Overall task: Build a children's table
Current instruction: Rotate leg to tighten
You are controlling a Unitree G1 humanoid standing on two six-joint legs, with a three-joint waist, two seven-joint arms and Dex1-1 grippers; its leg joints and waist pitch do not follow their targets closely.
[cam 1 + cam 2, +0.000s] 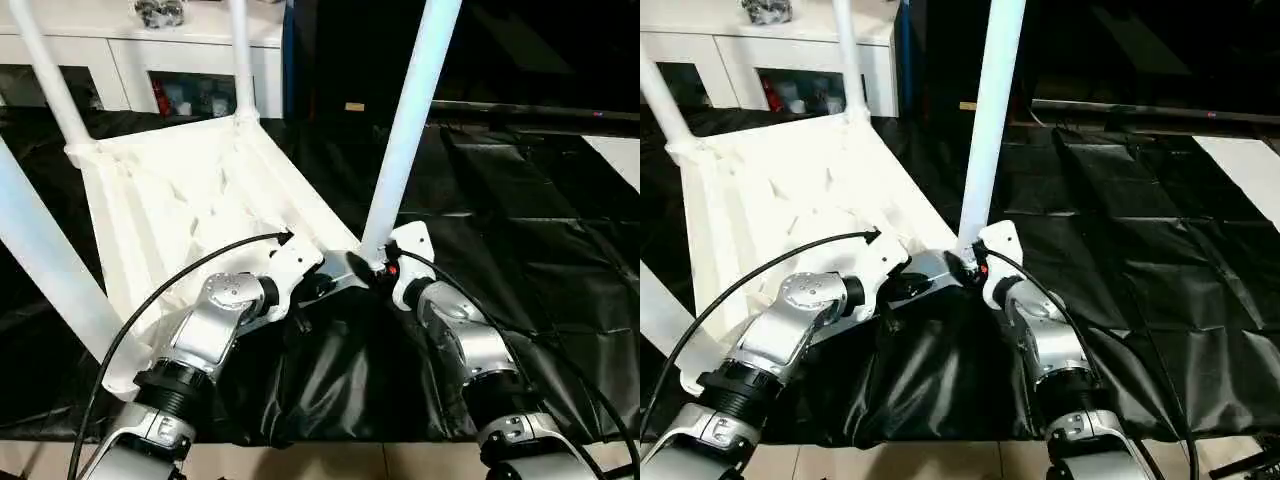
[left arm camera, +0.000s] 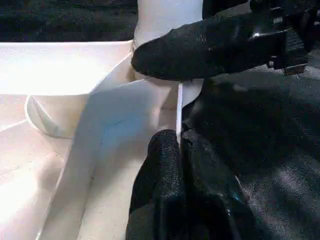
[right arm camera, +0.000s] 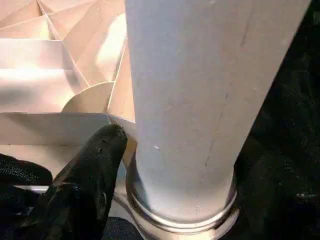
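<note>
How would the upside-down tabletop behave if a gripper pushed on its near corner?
The tabletop looks like thin white plastic stiffened by ribs, so it is probably light yet fairly rigid. Lying on the loose black cover, it would likely slide and drag wrinkles. The upright legs give leverage, so a high push could tip it.

A: Tabletop (image 1: 190, 200) lies underside-up on the work table (image 1: 520, 260), over on the left side.

B: A leg (image 1: 412, 120) stands in each corner socket; the near right one rises just beyond both grippers.

A: Far behind, a cabinet (image 1: 130, 50) runs along the back.
</note>
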